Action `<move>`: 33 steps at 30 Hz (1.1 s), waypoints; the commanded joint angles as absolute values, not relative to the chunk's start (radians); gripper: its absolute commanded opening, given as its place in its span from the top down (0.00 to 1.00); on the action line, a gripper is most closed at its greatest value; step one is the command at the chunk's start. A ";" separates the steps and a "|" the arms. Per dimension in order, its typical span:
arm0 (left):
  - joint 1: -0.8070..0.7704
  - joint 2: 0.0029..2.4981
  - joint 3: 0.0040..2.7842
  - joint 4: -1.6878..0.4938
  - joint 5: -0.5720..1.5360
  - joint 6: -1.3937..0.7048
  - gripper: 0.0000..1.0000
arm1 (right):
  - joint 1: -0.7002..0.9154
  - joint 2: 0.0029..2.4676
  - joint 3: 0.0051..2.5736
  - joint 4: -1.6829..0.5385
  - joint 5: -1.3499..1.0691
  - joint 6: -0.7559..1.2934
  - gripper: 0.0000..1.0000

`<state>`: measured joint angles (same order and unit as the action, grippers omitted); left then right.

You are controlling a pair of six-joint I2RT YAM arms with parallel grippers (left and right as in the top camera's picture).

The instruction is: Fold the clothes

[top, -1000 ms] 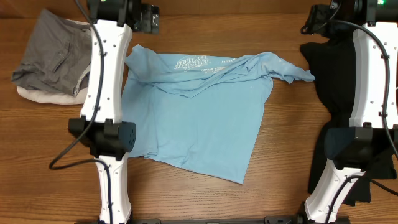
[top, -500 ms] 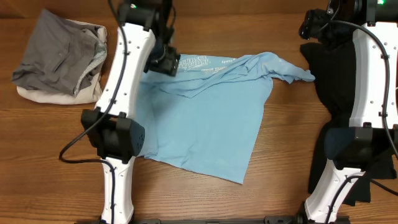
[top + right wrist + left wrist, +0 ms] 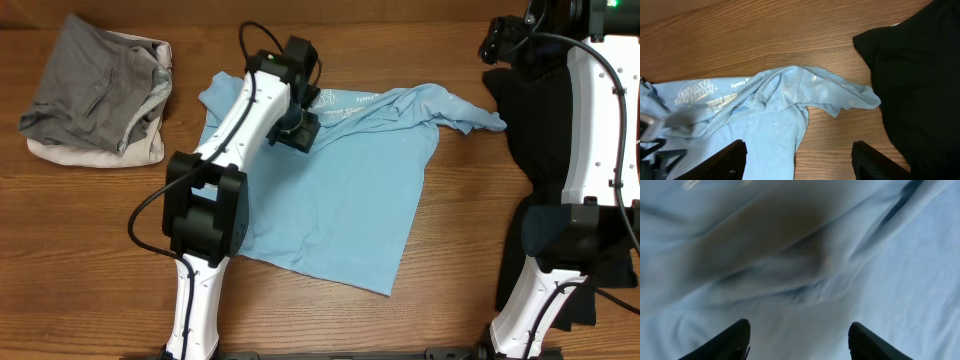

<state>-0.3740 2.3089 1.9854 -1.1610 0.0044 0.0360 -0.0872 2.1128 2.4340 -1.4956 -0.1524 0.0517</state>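
Note:
The clothes lie on a wooden table. A light blue T-shirt (image 3: pixel 340 200) is spread crumpled in the middle, its white prints (image 3: pixel 345 100) near the far edge and one sleeve (image 3: pixel 470 115) trailing right. My left gripper (image 3: pixel 298 128) hovers low over its upper left part beside the prints. In the left wrist view it (image 3: pixel 799 325) is open, with only blurred blue cloth (image 3: pixel 900 280) below. My right gripper (image 3: pixel 799 144) is open too, high above the shirt's right sleeve (image 3: pixel 840 97) and bare wood. A black shirt (image 3: pixel 520 110) lies at the right (image 3: pixel 920 75).
A grey garment on a cream piece (image 3: pixel 95 100) sits bunched at the far left corner. The right arm's white links (image 3: pixel 590 150) stand over the black shirt. Bare wood (image 3: pixel 80 250) shows at the front left of the table.
My left arm has swung right from the shirt's left edge to over its upper part by the prints, and its jaws have narrowed. The right arm has hardly moved.

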 commanded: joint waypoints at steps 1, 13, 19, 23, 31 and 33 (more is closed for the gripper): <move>-0.401 2.322 1.926 -1.085 0.021 0.094 0.33 | -0.094 2.104 2.439 -1.494 -0.159 0.049 0.28; -0.406 2.327 1.827 -0.887 0.015 0.094 0.45 | -0.094 2.104 2.439 -1.498 -0.159 0.049 0.28; -0.406 2.329 1.826 -0.863 0.015 0.093 0.78 | -0.094 2.104 2.439 -1.499 -0.159 0.049 0.28; -0.406 2.329 1.821 -0.862 0.015 0.093 0.85 | -0.094 2.104 2.439 -1.500 -0.159 0.049 0.28; -0.406 2.332 1.820 -0.862 0.001 0.089 0.96 | -0.094 2.104 2.439 -1.502 -0.159 0.049 0.28; -0.406 2.325 1.858 -0.892 -0.051 0.074 0.96 | -0.094 2.104 2.439 -1.502 -0.159 0.049 0.28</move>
<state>-0.4053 2.3108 1.8313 -0.8669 0.0044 0.0853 -0.0872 2.1128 2.4340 -1.5040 -0.1528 0.0521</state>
